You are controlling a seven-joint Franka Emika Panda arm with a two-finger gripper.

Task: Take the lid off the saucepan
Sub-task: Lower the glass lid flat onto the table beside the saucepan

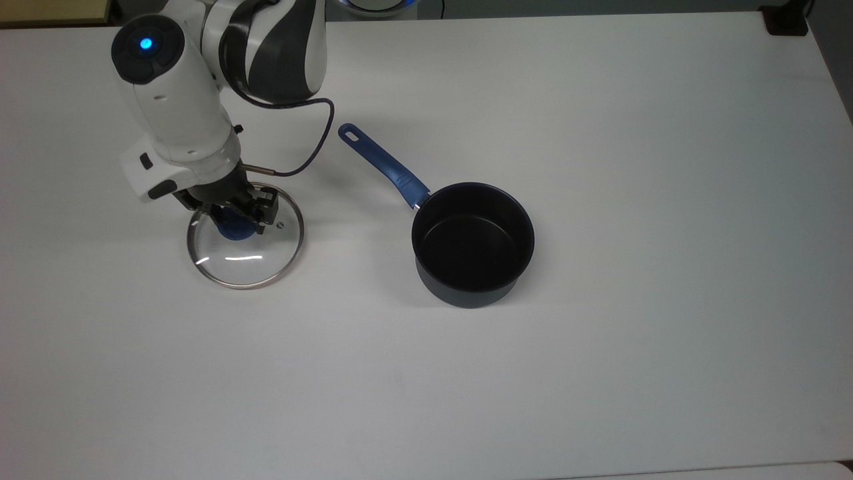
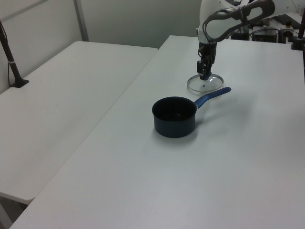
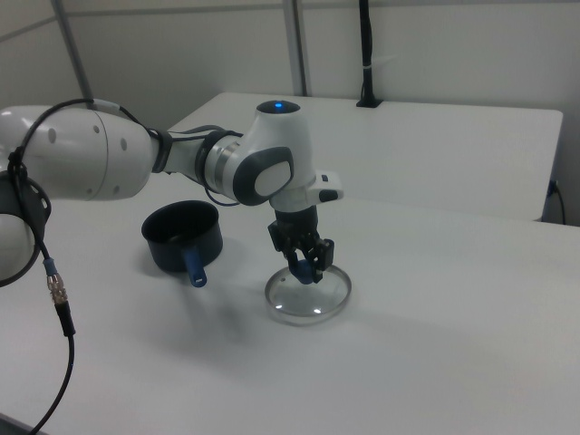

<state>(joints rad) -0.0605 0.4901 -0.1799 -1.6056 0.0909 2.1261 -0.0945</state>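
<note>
The fingers [image 1: 256, 212] clamp the lid [image 1: 245, 252] by its blue knob [image 1: 233, 229], the sure hold on rigid, breakable glass, at nine o'clock of the saucepan [image 1: 473, 244].

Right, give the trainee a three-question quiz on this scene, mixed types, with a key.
1. True or false: the lid sits on the saucepan.
2. In the top view, the lid lies to which side of the saucepan? A left, B right, C behind.
3. What part of the lid does the hand grip?

Key
1. False: it is on the table, apart from the saucepan.
2. A.
3. The blue knob.
</note>
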